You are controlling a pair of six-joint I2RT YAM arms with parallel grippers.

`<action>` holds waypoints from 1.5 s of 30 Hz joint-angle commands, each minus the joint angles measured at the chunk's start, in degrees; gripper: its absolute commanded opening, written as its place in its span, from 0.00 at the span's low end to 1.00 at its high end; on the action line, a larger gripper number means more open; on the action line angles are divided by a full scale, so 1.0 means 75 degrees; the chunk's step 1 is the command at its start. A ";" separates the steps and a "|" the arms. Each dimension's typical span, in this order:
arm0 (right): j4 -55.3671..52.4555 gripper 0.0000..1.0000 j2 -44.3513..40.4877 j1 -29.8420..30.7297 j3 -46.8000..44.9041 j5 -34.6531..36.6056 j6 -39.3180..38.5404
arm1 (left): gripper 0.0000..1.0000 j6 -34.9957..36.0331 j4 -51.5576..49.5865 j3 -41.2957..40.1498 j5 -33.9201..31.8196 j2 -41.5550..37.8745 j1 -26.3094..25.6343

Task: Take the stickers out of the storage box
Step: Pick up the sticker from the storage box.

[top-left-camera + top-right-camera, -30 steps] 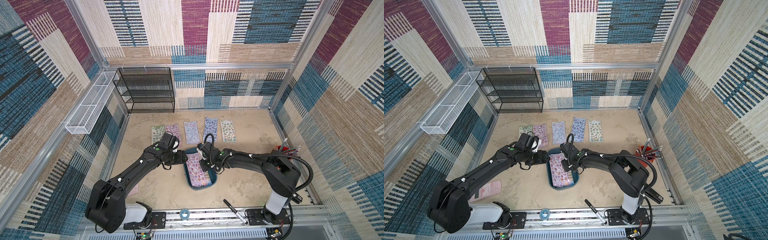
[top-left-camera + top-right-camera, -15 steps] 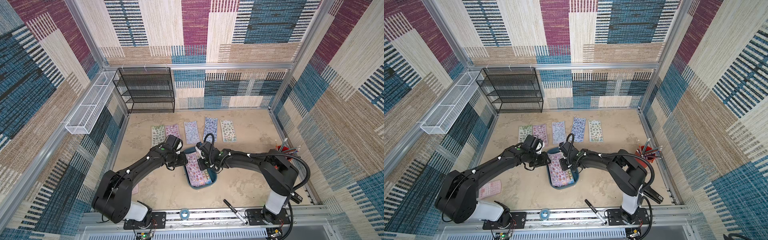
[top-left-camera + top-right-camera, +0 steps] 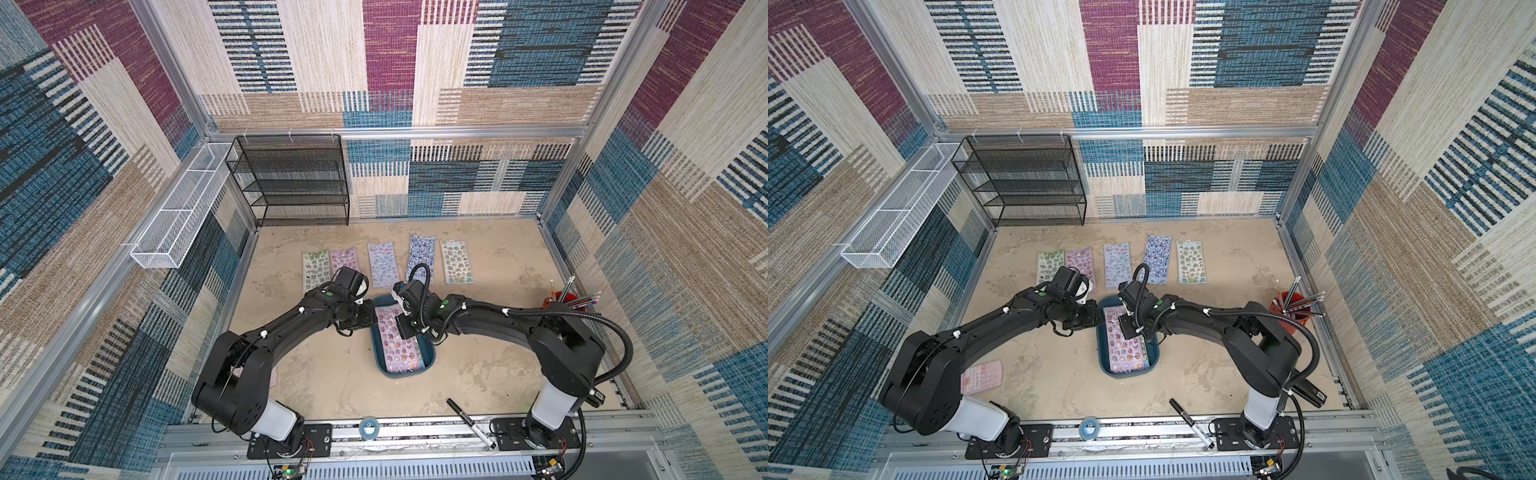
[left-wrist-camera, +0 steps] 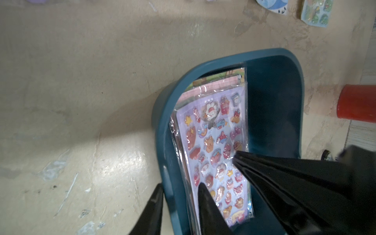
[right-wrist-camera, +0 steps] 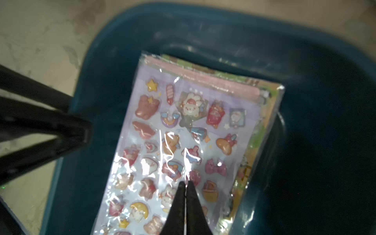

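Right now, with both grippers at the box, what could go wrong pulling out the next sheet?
1. The right gripper is shut with its tips on the top sheet, on its glossy film; it may slip off, or drag the sheets beneath along.
2. The left gripper straddles the box wall, and its inner finger sits over that sheet's edge; if it pins it, a pull could crease the sheet or tilt the box.
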 commanded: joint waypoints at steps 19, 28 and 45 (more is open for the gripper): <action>0.4382 0.02 0.0539 -0.0461 -0.2125 -0.4017 0.2064 | 0.61 0.0230 -0.0754 0.0620 -0.0098 -0.0169 0.0005; 0.4751 0.02 0.0586 -0.0659 -0.2260 -0.4017 0.2259 | 0.62 0.0141 -0.1579 0.0284 -0.0451 -0.0638 -0.0081; 0.2829 0.05 -0.0327 -0.0650 -0.1581 -0.2397 0.1344 | 0.05 -0.0190 -0.1009 0.0289 -0.0551 0.0382 -0.0639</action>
